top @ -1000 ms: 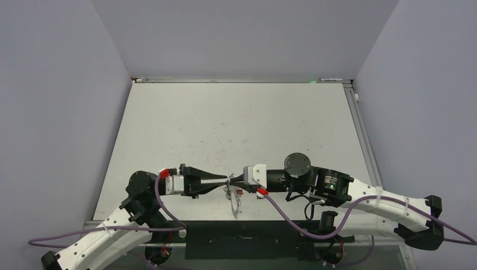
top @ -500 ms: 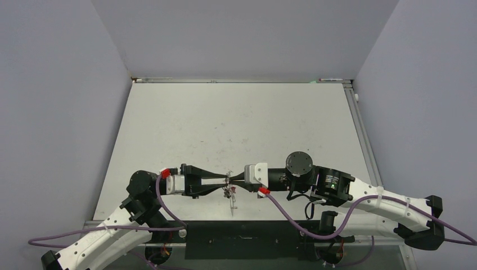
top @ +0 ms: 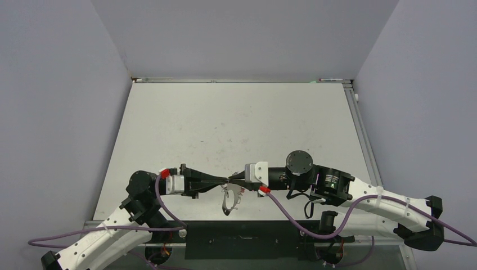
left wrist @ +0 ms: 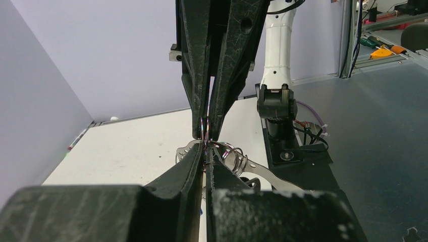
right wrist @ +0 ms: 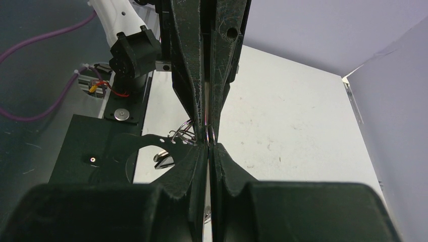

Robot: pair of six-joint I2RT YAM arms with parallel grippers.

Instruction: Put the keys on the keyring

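A white table [top: 236, 124] sits between lavender walls. Near its front edge the left gripper [top: 223, 181] and right gripper [top: 234, 179] meet tip to tip. Both are pinched fully closed, apparently on the keyring's wire loops, likely steadying them for threading. A flat metal piece dangles just below.

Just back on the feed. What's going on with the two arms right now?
The left pincer and right pincer meet tip to tip high above the near part of the table. Both are shut, and they seem to pinch the small wire loops of the keyring. A flat metal piece hangs beneath the tips. Whether the keys are threaded onto the keyring cannot be told.
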